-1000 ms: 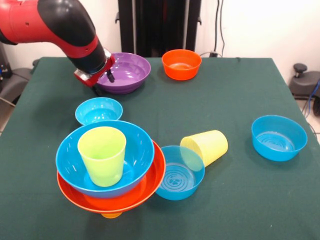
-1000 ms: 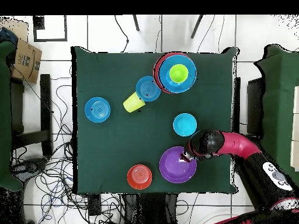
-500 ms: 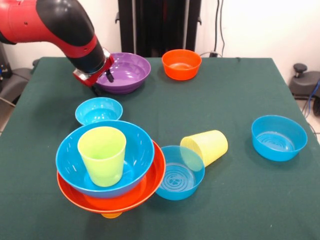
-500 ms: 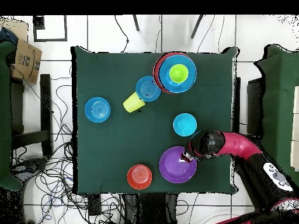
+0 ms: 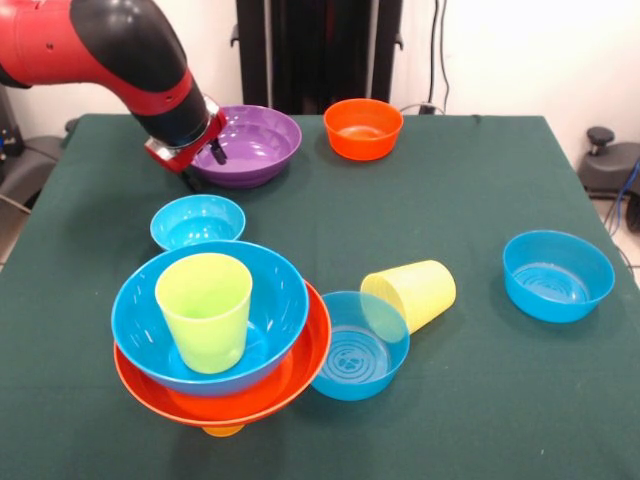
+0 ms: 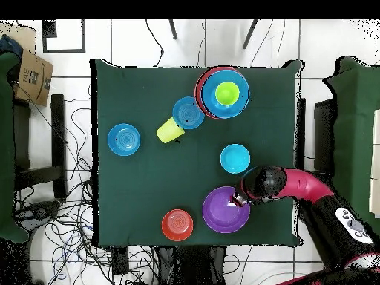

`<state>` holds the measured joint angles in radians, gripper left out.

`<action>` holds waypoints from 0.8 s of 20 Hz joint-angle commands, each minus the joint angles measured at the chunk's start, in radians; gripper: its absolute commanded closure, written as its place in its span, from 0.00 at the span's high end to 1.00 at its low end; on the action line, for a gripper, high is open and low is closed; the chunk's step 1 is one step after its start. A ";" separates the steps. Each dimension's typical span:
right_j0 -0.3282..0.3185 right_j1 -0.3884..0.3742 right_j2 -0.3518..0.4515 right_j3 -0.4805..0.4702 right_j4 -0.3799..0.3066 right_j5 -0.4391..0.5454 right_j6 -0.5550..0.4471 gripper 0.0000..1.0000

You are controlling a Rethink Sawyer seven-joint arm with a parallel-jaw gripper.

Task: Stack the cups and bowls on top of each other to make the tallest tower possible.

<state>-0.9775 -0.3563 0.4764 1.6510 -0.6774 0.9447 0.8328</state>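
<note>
Gripper (image 5: 204, 158): at the rim of the purple bowl (image 5: 252, 143); one dark finger dips inside the rim. Jaws: they stand wide open.
Tower (image 5: 222, 345): big blue bowl (image 5: 270, 295) nested in orange bowl (image 5: 300, 375), lime cup (image 5: 205, 310) upright inside.
Yellow cup (image 5: 412, 292): on its side, touching a medium blue bowl (image 5: 355, 350).
Small blue bowl (image 5: 197, 221): on the surface (image 5: 430, 200), between tower and purple bowl.
Small orange bowl (image 5: 363, 127): far edge.
Other blue bowl (image 5: 557, 274): well apart.
</note>
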 commanded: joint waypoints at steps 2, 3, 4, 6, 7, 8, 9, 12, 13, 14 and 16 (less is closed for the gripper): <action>0.018 0.055 0.013 0.001 -0.019 -0.086 0.013 1.00; 0.014 0.053 0.015 0.003 -0.018 -0.086 0.009 1.00; 0.009 0.054 0.019 0.006 -0.016 -0.093 0.007 1.00; 0.000 0.055 0.030 0.013 -0.008 -0.103 0.005 1.00; -0.004 0.054 0.035 0.016 -0.002 -0.106 0.005 1.00; -0.016 0.054 0.051 0.027 0.010 -0.116 0.000 1.00; -0.027 0.056 0.065 0.036 0.018 -0.127 -0.006 1.00; -0.061 0.069 0.102 0.059 0.034 -0.162 -0.022 1.00; -0.064 0.072 0.105 0.060 0.032 -0.166 -0.022 1.00; -0.066 0.072 0.107 0.061 0.032 -0.168 -0.021 1.00; -0.061 0.072 0.107 0.060 0.029 -0.166 -0.015 1.00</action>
<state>-1.0536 -0.3502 0.5189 1.6805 -0.6626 0.8691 0.8328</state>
